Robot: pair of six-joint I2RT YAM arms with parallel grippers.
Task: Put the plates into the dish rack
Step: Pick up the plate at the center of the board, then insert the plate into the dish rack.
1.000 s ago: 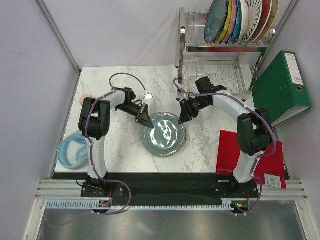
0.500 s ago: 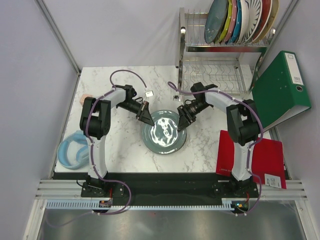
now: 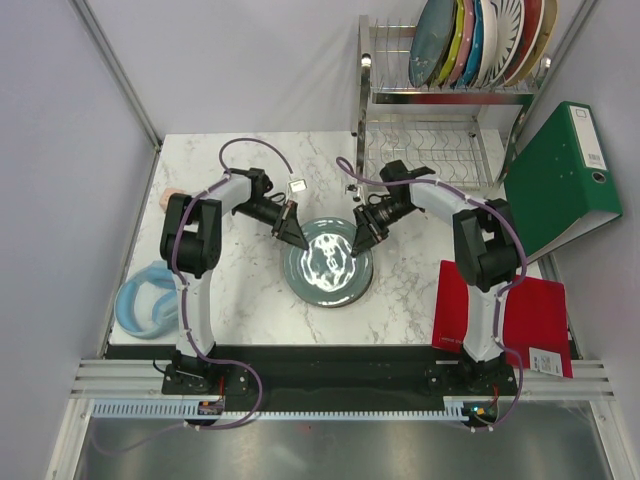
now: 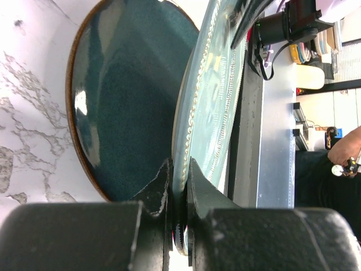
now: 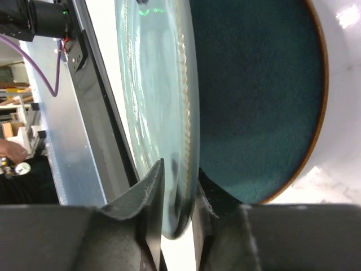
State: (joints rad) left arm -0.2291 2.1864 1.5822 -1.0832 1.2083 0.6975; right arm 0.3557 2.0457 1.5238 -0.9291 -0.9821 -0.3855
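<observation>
- While the overhead view gives only one glossy disc on the marble table [image 3: 230, 300], the wrist views split it into two plates. One is a pale glassy plate [image 4: 217, 84] with a beaded rim. The other is a dark teal plate [image 4: 124, 101] with a brown rim, lying flat on the marble beneath.
- Left wrist: the left gripper [image 4: 179, 169] pinches the pale plate's rim, one finger on each face. The plate stands tilted up off the teal one.
- Right wrist: the right gripper [image 5: 177, 169] is still closing around the opposite rim, with the teal plate flat behind it.
- Overhead only: the two grippers sit at the disc's upper-left and upper-right edges, mid-table. The dish rack [image 3: 440, 130] is at the far right corner, well apart from the held plate. A row of racked plates [image 3: 480, 40] stands on edge in its upper tier.
- Versus 1.0 s ago: the right gripper then sat just beyond the disc's rim and now overlaps it. The right arm's elbow has swung inward. The left gripper was already at the left rim. The disc has shifted slightly away from the arm bases. The racked row is unchanged.
</observation>
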